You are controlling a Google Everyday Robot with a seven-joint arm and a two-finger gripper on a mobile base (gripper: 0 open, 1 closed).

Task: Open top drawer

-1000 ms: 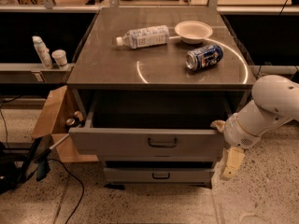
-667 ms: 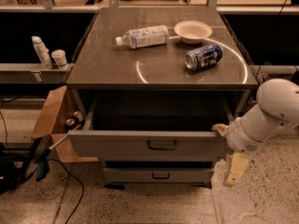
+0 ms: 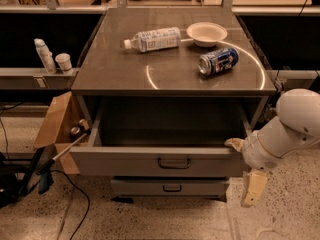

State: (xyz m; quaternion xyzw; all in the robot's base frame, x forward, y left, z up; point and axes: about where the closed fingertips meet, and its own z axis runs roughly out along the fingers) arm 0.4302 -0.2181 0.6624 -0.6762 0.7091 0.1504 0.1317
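The top drawer (image 3: 125, 161) is a wide grey metal drawer with a small dark loop handle (image 3: 173, 163) at its centre. It stands pulled well out from under the grey cabinet top (image 3: 170, 69), and its dark inside shows. A narrower grey drawer (image 3: 170, 187) with a like handle sits below it, pushed in. My white arm (image 3: 285, 134) comes in from the right. My gripper (image 3: 253, 188) hangs down beside the drawer's right front corner, off the handle and holding nothing.
On the cabinet top lie a plastic water bottle (image 3: 152, 39), a white bowl (image 3: 206, 33) and a blue can (image 3: 218, 61) on its side. An open cardboard box (image 3: 57, 126) stands at the left. Bottles (image 3: 45, 55) stand on a left shelf. Cables run over the floor.
My arm and gripper have moved a little toward the camera, along with the drawer's right corner. The drawer has come a little further out.
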